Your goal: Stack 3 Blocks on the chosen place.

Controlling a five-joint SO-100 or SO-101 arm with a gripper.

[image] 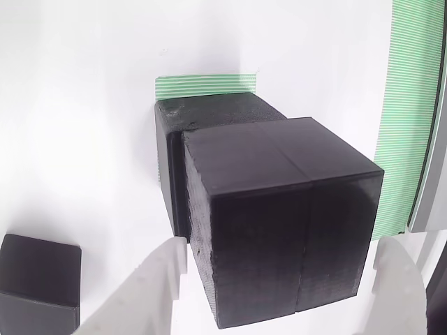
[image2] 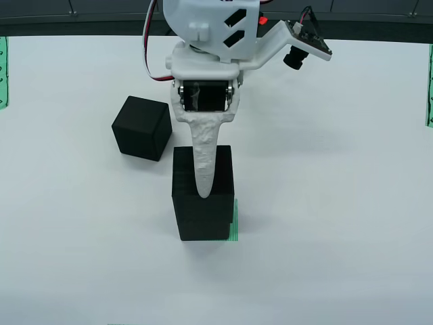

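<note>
Two black blocks stand stacked on the green-striped chosen place (image: 206,85), and a sliver of that patch shows at the stack's foot (image2: 234,223). The upper block (image: 279,216) (image2: 186,169) sits between my white fingers (image: 150,286), which stand clear of its left and right sides in the wrist view, so my gripper (image: 283,244) is not shut on it. The lower block (image: 209,112) (image2: 203,223) peeks out behind and beneath it. From the front, one finger (image2: 204,162) hangs down over the stack's near face. A third block (image: 38,279) (image2: 141,127) lies alone on the white table, left of the stack.
A long green-striped band (image: 408,105) runs along the right edge in the wrist view. Short green strips mark the table's side edges (image2: 3,71). White table surface (image2: 338,169) spreads right of and in front of the stack.
</note>
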